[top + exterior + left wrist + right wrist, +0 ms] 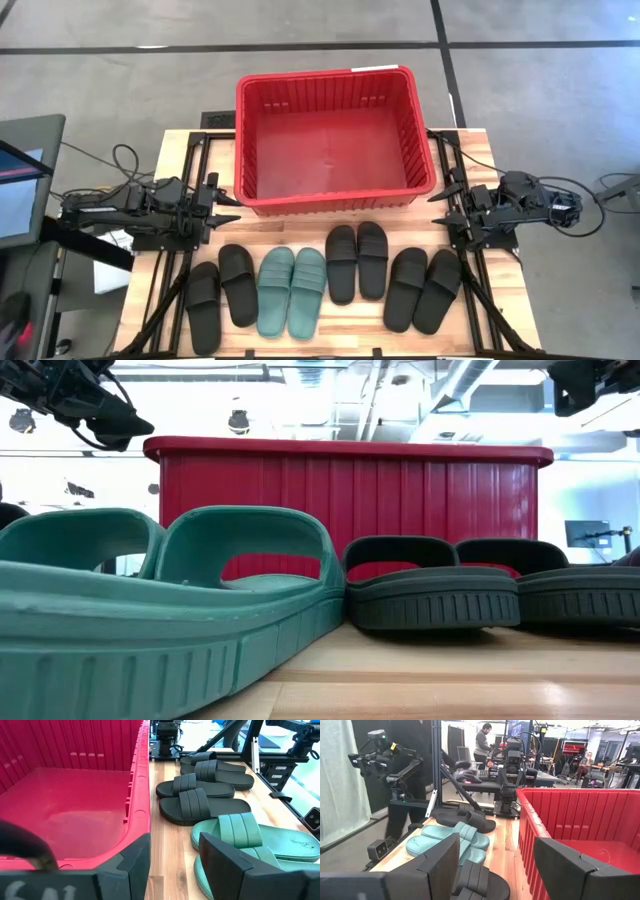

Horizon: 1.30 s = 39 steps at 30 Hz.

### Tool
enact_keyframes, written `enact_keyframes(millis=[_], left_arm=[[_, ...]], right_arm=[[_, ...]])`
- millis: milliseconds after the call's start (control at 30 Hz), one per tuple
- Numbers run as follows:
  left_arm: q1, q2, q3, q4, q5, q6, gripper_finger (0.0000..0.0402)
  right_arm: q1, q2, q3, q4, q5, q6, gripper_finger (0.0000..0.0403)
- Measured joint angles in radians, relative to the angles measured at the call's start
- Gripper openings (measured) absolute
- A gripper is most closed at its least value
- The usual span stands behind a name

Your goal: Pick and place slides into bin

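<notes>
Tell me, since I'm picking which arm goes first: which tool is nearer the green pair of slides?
Left. The left tool hangs open just up-left of the green pair, by the bin's left corner. The right tool, also open, sits beyond two black pairs.

A light wooden table (330,340) stands on a grey floor (120,90) crossed by dark lines. A monitor (22,180) sits beside the table's left edge, with black cables (118,158) trailing near it. Seen from table height, the room beyond is bright, with a silver ceiling duct (470,378) overhead. Farther back, a pale curtain (337,780) hangs at one side, a person (482,745) stands at cluttered workbenches, and another person (584,765) sits near a red crate (575,746).
</notes>
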Motion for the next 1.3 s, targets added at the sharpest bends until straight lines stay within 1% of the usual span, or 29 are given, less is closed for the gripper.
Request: enact_keyframes(millis=[1300], left_arm=[[0.014,0.015,0.0,0.001,-0.002,0.0,0.0156]], right_arm=[[0.0,0.0,0.0,0.0,0.0,0.0,0.024]])
